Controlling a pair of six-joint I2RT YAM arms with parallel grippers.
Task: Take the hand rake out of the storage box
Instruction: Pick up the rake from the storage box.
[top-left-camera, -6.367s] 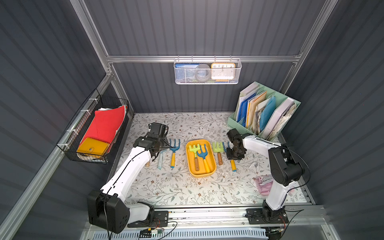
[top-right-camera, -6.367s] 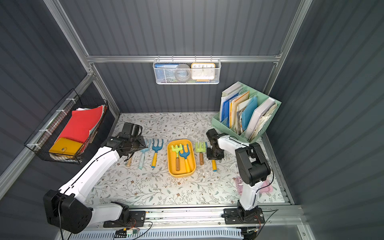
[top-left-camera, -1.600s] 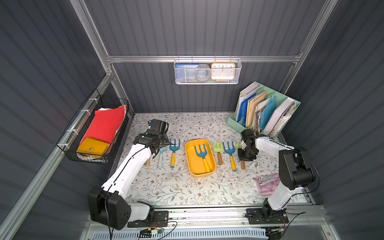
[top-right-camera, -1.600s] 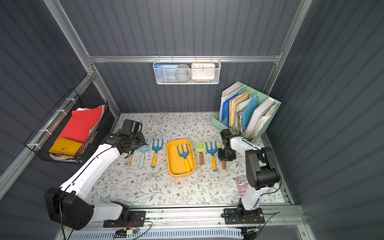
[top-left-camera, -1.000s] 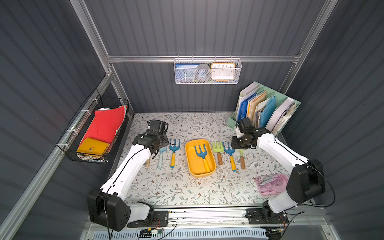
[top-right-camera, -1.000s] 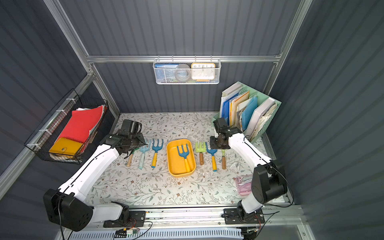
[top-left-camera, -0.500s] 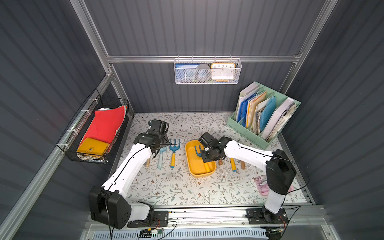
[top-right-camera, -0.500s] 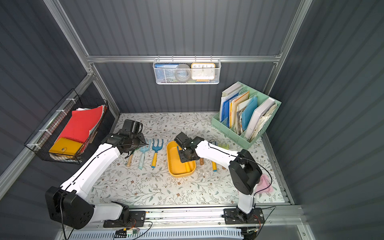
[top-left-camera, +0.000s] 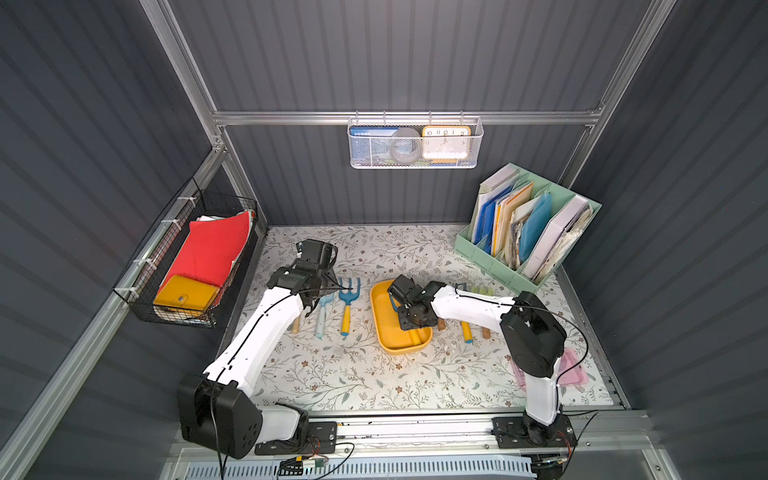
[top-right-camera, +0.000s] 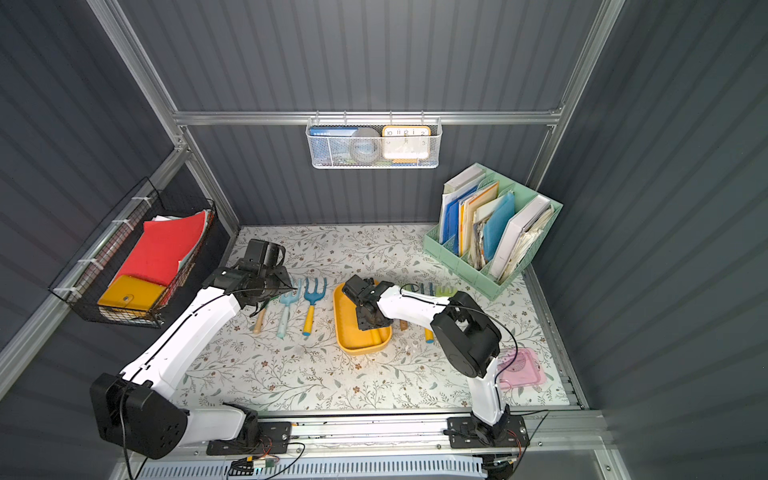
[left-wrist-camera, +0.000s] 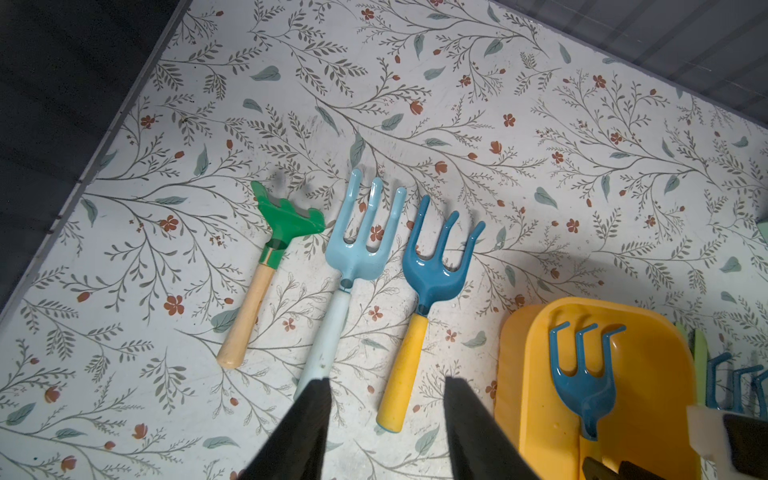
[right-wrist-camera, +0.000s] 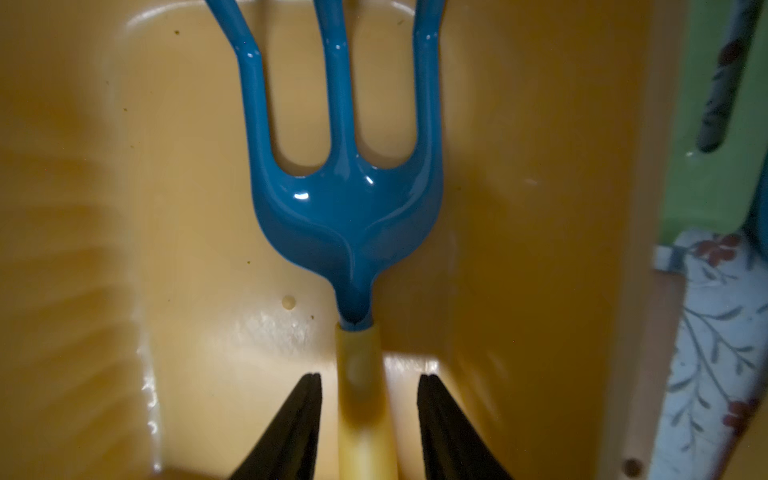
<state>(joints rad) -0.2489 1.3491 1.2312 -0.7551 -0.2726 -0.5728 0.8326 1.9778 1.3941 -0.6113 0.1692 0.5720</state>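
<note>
Since the right pincer (right-wrist-camera: 370, 380) stands open astride the yellow handle of the hand rake (right-wrist-camera: 347, 208), with a gap on each side, close squarely there. Then lift straight up so the blue tines, pointing to 12 o'clock, clear the wall of the storage box (right-wrist-camera: 519, 187), where the rake lies flat. At 9 o'clock of the box, the left pincer (left-wrist-camera: 386, 380) hovers open and empty over the bench (left-wrist-camera: 540, 124).

Hand rake (right-wrist-camera: 347, 208): tine tips cut off ahead of the fingers (right-wrist-camera: 295, 432), handle end cut off between them. In both top views right arm (top-left-camera: 469, 303) hides most of it.
</note>
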